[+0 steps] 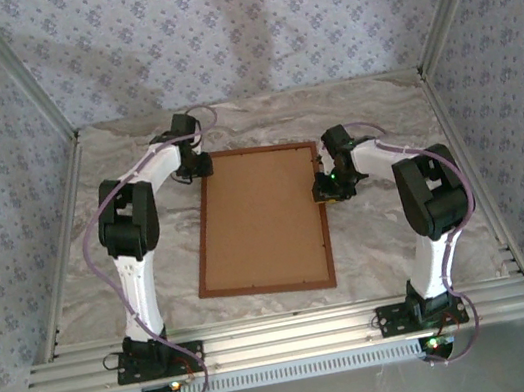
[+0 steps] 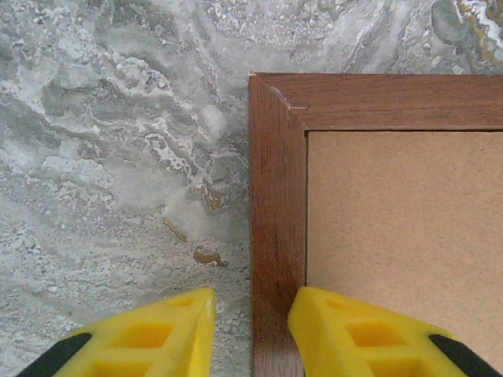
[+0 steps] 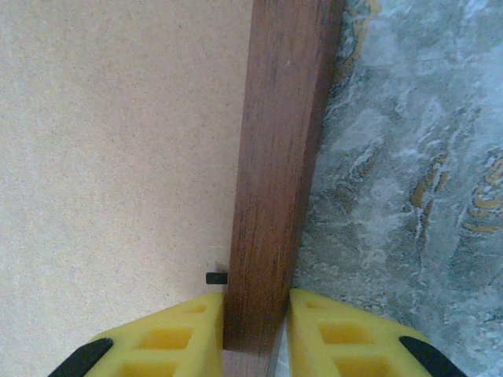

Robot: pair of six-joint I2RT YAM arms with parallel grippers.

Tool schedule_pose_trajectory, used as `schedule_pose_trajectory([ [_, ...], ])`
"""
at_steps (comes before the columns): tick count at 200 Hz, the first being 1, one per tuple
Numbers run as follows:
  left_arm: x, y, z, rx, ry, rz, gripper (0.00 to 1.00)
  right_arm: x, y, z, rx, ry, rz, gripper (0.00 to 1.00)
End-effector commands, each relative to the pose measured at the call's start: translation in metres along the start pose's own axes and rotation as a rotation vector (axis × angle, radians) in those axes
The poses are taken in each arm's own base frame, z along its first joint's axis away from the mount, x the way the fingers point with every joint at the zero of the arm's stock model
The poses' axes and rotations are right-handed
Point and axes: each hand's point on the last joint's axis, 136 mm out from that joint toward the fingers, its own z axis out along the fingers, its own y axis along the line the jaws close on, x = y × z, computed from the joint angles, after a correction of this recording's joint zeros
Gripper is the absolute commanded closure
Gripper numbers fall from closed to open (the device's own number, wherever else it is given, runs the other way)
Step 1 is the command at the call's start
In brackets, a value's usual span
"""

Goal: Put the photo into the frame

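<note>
Frame (image 1: 203, 252) (image 2: 277, 236) (image 3: 271, 157): reddish-brown wood, lying flat and back-side up in the middle of the worktop, between the two arms. Its long sides run away from the bases, a little skewed.
Board (image 1: 261, 216) (image 2: 409, 236) (image 3: 118, 157): plain brown, sitting inside the frame's rails and covering the whole opening.
Worktop (image 1: 383, 246) (image 2: 118, 157) (image 3: 409, 196): grey marbled surface with pale and ochre veins.
Left gripper (image 1: 198, 167) (image 2: 251, 310): at the frame's far left corner. Its yellow jaws are spread and straddle the left rail. One finger is over the bare worktop, clear of the rail. The other is at the rail's inner edge, over the board. They are not squeezing the wood.
Right gripper (image 1: 327, 190) (image 3: 255, 314): on the right long rail, toward its far end. The jaws are closed on the rail, with one finger against its inner side above the board and the other against its outer side above the worktop.
Tab (image 3: 216, 277): a small black piece on the board at the rail's inner edge, just ahead of the right gripper's inner finger.
Walls (image 1: 231, 19): patterned blue-grey paper on three sides, with metal posts at the corners.
</note>
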Motion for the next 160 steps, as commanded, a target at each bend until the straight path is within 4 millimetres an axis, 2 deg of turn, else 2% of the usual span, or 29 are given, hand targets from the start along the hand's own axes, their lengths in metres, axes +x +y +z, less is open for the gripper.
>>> schedule_pose_trajectory([
  [1, 0.088, -0.029, 0.032, 0.054, 0.286, 0.057, 0.63, -0.004, -0.007, 0.008, 0.031, 0.005, -0.020, 0.74],
  [71, 0.084, -0.039, 0.030, 0.074, 0.284, 0.081, 0.61, -0.003, -0.006, 0.009, 0.035, 0.012, -0.023, 0.74],
  [128, 0.092, -0.039, 0.031, 0.079, 0.331, 0.097, 0.59, -0.001, -0.005, 0.009, 0.038, 0.017, -0.026, 0.75],
  [147, 0.087, -0.038, 0.029, 0.070, 0.320, 0.096, 0.58, -0.001, -0.005, 0.008, 0.039, 0.015, -0.027, 0.74],
  [160, 0.075, -0.037, 0.021, 0.054, 0.280, 0.093, 0.56, -0.001, -0.006, 0.009, 0.040, 0.018, -0.028, 0.75],
])
